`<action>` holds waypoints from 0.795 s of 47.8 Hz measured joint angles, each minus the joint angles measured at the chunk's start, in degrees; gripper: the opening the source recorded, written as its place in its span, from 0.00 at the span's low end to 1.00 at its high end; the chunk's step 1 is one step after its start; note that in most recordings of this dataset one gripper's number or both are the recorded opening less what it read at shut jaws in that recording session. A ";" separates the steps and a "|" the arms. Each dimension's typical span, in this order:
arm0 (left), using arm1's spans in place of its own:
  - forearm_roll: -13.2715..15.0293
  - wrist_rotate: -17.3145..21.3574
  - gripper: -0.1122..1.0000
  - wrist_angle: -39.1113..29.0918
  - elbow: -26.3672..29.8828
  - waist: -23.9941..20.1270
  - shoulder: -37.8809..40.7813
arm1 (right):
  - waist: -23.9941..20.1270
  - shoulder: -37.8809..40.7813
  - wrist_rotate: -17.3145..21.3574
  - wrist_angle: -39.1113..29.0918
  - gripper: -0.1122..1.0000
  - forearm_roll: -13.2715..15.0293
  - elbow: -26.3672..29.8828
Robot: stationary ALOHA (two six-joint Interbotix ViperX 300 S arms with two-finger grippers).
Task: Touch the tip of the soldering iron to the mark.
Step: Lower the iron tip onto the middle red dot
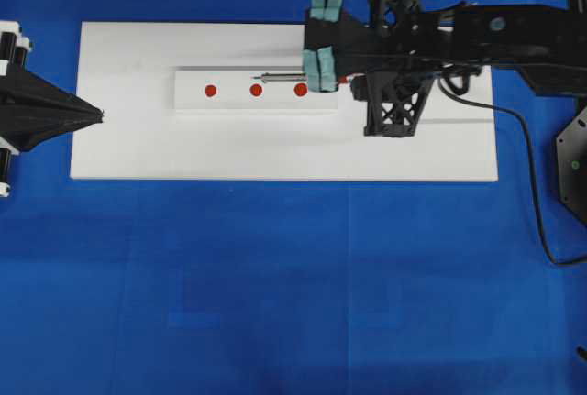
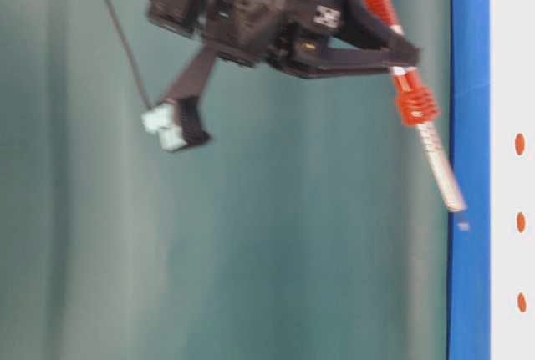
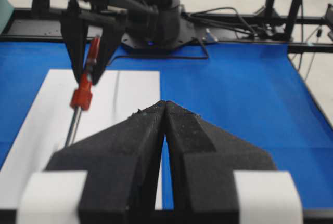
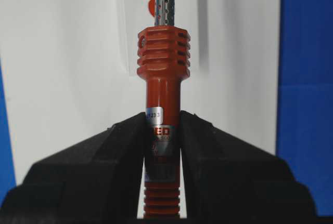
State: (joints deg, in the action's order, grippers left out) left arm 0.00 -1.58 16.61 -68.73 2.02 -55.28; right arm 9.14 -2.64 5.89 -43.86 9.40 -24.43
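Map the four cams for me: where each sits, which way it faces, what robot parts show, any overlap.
Overhead: above, facing down on white board with three red dots; both arms.
Table-level: low, side-on; right hand, red-handled soldering iron.
Left wrist: behind shut left hand, facing the right arm.
Right wrist: along right hand gripping the iron's handle.
Shared: all four show the iron.

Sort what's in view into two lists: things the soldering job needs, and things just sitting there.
Needed for the job:
- soldering iron, clamped in the right gripper
- red marks on the raised white strip

Just there:
- left gripper, shut and empty at the board's far end
- white board
- blue table cover
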 measured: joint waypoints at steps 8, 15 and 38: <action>0.00 0.00 0.12 0.00 0.00 0.00 0.09 | 0.00 3.34 -0.09 0.53 0.16 -0.09 -0.44; 0.00 0.00 0.12 -0.09 0.00 0.00 0.09 | 0.00 4.57 -0.09 1.58 0.16 -0.35 -0.70; 0.00 0.00 0.12 -0.09 0.00 0.00 0.09 | 0.00 4.57 0.00 1.93 0.16 -0.88 -0.88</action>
State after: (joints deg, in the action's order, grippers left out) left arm 0.00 -1.58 16.52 -68.73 2.02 -55.20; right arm 9.14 1.93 5.89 -41.92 8.53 -25.31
